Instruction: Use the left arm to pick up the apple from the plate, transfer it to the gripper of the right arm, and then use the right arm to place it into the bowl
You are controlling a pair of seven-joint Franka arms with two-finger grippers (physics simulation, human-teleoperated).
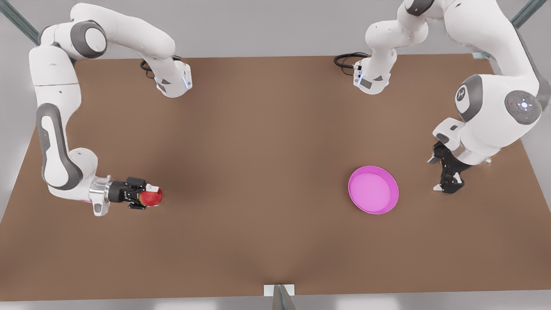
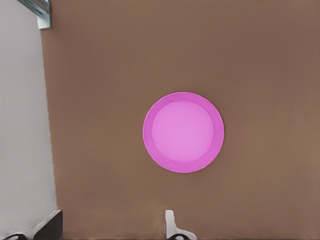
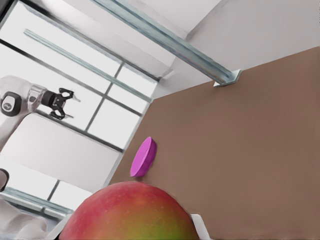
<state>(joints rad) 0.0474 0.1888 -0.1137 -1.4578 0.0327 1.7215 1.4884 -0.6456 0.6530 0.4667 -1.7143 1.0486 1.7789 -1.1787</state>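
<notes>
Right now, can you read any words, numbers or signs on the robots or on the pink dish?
No readable words or numbers.
A small white emblem sits on the grey joint cap of the arm at the front view's right; too small to read.
A ring of tiny lights marks the next joint cap; no text.
The plate, the apple in the right gripper, and the open left gripper carry no labels.

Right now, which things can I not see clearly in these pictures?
- Right wrist view: the apple, cut off by the edge, hides the right gripper's fingers.
- Left wrist view: the edge cuts off most of the left gripper.
- Right wrist view: the plate shows edge-on, its inside unseen.
</notes>
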